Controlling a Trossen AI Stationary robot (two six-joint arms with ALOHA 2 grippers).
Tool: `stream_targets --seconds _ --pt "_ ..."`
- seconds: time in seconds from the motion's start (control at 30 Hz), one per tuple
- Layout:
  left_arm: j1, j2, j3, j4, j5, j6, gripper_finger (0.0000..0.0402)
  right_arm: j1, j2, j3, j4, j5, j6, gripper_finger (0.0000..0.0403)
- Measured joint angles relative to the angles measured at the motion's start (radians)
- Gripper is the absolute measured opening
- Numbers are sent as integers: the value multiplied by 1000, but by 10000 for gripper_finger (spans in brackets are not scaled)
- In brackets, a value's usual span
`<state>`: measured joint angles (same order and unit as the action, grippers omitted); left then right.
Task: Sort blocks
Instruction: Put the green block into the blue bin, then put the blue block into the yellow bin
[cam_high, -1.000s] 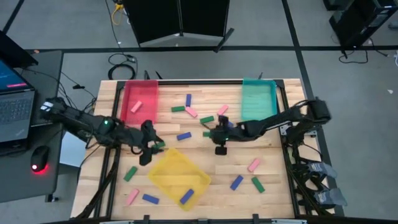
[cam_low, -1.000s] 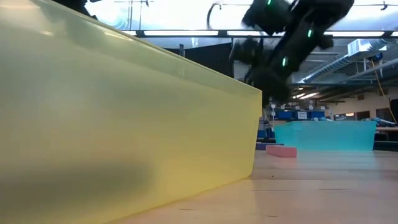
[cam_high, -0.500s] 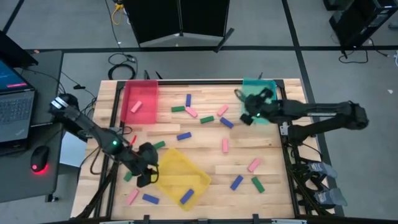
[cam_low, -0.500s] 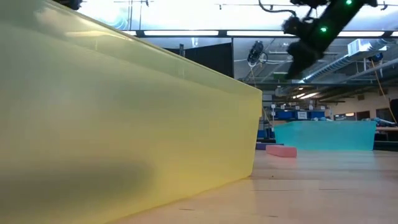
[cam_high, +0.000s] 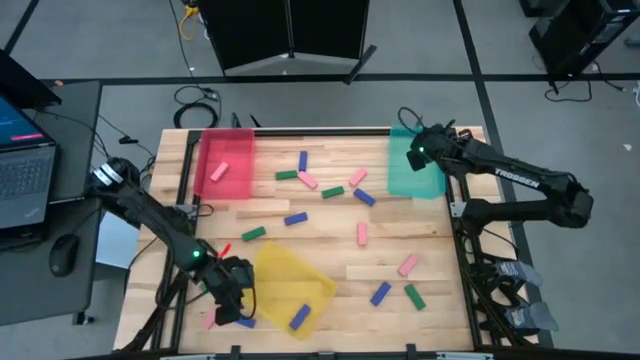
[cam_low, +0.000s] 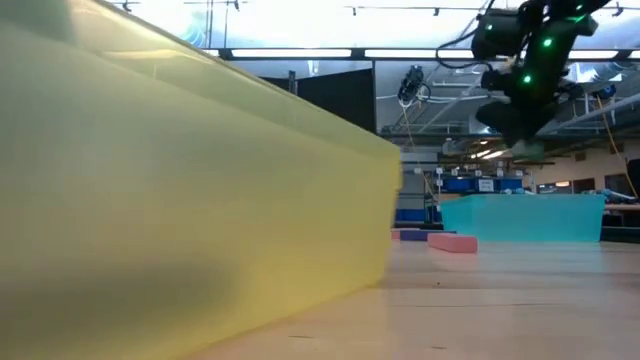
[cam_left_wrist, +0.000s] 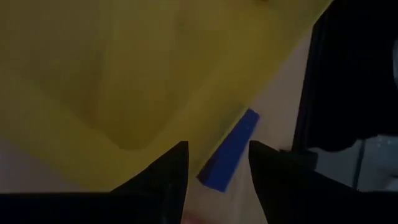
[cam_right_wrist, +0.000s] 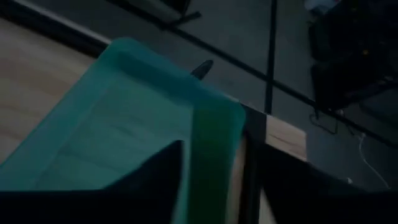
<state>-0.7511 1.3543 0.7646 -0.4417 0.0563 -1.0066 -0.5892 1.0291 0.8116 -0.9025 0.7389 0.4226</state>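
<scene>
High view: my left gripper (cam_high: 231, 303) hangs at the yellow tray's (cam_high: 300, 270) near-left corner, right over the blue block (cam_high: 243, 321) there; my right gripper (cam_high: 425, 152) sits over the teal tray (cam_high: 400, 175). Left wrist view: fingers parted, empty, block's (cam_left_wrist: 229, 150) long axis running between them. Right wrist view: a green block (cam_right_wrist: 214, 162) is just let go between my opening fingers above the teal tray (cam_right_wrist: 118, 130).

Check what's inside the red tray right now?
One pink block lies in the red tray. Nothing covers the tray from above; no other blocks show inside.
</scene>
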Motion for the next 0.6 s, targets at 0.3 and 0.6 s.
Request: stream_targets --seconds 0.3,0.6 --pt "-70 55 100 -111 -45 -72 175 6 11 1 190 -133 -85 389" --pt "-70 55 283 -353 -204 -4 175 99 10 2 288 -134 -113 360"
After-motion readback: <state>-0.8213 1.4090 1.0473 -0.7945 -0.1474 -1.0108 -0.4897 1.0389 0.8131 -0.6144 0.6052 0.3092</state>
